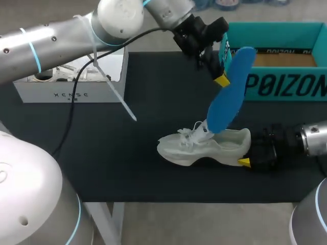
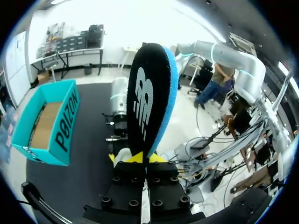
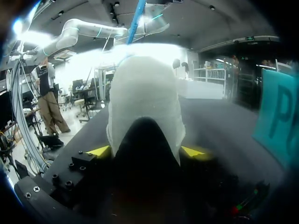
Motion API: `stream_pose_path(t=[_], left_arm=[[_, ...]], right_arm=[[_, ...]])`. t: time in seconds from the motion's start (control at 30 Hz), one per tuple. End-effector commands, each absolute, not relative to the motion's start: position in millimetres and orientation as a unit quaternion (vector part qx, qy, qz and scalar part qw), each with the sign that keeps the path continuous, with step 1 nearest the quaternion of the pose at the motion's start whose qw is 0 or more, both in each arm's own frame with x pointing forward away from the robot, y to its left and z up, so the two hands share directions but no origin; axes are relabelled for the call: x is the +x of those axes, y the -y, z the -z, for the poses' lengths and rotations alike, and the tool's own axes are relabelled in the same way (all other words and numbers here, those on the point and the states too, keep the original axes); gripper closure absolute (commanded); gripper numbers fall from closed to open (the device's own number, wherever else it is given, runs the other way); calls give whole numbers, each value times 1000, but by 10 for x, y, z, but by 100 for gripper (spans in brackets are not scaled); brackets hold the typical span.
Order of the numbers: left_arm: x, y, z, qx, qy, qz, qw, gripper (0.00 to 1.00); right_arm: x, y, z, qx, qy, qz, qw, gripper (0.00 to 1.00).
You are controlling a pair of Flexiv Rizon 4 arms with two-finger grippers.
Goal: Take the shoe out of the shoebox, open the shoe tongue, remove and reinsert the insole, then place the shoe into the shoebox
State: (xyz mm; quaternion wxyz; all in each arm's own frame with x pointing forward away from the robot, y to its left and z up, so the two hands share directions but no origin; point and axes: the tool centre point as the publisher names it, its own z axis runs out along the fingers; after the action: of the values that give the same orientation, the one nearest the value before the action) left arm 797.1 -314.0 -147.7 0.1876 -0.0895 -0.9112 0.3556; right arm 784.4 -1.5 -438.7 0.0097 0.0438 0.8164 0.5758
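Insole step, removal or reinsertion unclear. Left gripper [image 2: 145, 158] fingers pinch the insole [image 1: 230, 92] heel end; its toe end hangs over the shoe [image 1: 204, 148]. The shoe stands near the table [image 1: 127, 153] front edge. Right gripper [image 3: 148, 151] fingers clamp the shoe heel from both sides. Box [image 1: 286, 87] sits at the far right corner. Next, probably: move the insole along the shoe's length while the right holds steady.

On bench [image 1: 127, 153]: shoe [image 1: 204, 147], insole [image 1: 230, 92] above
The right claw [image 3: 145, 150] straddles shoe's heel; insole sits in left claw [image 2: 147, 158], shoebox [image 1: 278, 84] beside it.
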Motion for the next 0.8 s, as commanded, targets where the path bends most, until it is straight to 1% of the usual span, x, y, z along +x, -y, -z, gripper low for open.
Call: stream_pose_path(t=[0.03,0.23,0.57,0.8], left_arm=[[8107,3069,1368,-115,887,-362,261,100],[8100,2907,1192,-128,865,-394,283,100],[7942,2580,986,-116,858,-419,272,100],[7849,2381,795,-118,854,-422,280,100]], right_arm=[[7846,-3,4444,45,-817,-575,10,100],[7846,-3,4444,45,-817,-575,10,100],[7846,-3,4444,45,-817,-575,10,100],[7846,-3,4444,45,-817,-575,10,100]])
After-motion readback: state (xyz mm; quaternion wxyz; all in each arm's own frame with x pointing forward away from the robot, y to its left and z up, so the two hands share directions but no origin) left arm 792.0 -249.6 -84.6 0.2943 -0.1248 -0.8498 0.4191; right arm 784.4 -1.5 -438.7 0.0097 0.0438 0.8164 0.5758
